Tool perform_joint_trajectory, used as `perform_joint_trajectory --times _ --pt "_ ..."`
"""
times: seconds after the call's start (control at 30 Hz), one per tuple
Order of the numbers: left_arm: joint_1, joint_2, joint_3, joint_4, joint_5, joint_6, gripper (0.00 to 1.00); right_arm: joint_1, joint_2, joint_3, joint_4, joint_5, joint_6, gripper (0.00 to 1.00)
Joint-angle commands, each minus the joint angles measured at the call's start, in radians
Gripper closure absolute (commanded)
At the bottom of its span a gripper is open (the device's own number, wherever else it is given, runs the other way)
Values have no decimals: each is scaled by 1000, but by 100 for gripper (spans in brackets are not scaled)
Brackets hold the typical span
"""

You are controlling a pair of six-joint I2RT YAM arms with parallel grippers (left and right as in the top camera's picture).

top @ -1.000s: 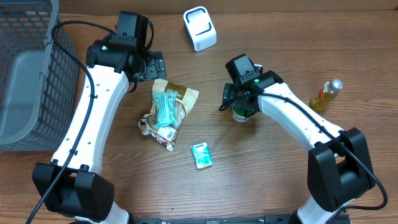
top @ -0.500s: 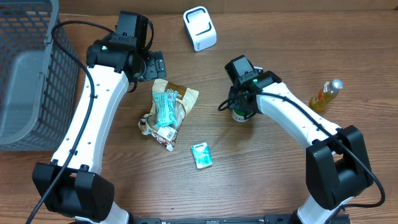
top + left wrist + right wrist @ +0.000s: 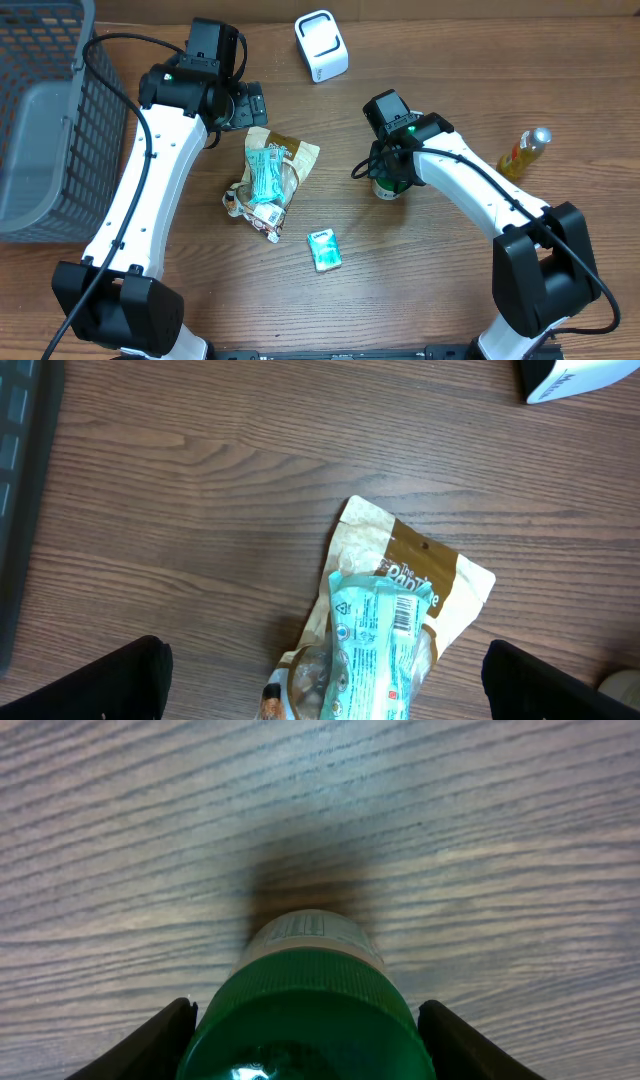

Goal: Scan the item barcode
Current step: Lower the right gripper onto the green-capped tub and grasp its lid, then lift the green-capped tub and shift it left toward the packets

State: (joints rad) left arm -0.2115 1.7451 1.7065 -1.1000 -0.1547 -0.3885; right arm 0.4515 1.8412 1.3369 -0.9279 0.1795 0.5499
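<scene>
Robot lab bench staged as a shop checkout. Wood-grain worktop, left arm, right arm. White barcode scanner, grey mesh basket. Loose retail goods: snack packets, green-capped bottle, yellow bottle.

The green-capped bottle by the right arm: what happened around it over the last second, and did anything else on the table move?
The right arm closed its jaws, which now sit against both sides of the green-capped bottle, standing on the table. The left arm stayed put, jaws wide open above the snack packets. The white scanner, teal pack and yellow bottle didn't move.
</scene>
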Motion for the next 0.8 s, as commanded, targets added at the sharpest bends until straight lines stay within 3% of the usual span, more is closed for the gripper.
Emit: perform_joint_trajectory --times 0.0,0.63,0.77 --pt "-5 -12 17 0 -10 15 0 2 7 -9 -26 -93 0 49" --pt "-5 -12 17 0 -10 15 0 42 7 -9 -70 -227 -97 50" --pt "-5 -12 17 0 -10 15 0 86 7 -9 -71 -227 -188 49"
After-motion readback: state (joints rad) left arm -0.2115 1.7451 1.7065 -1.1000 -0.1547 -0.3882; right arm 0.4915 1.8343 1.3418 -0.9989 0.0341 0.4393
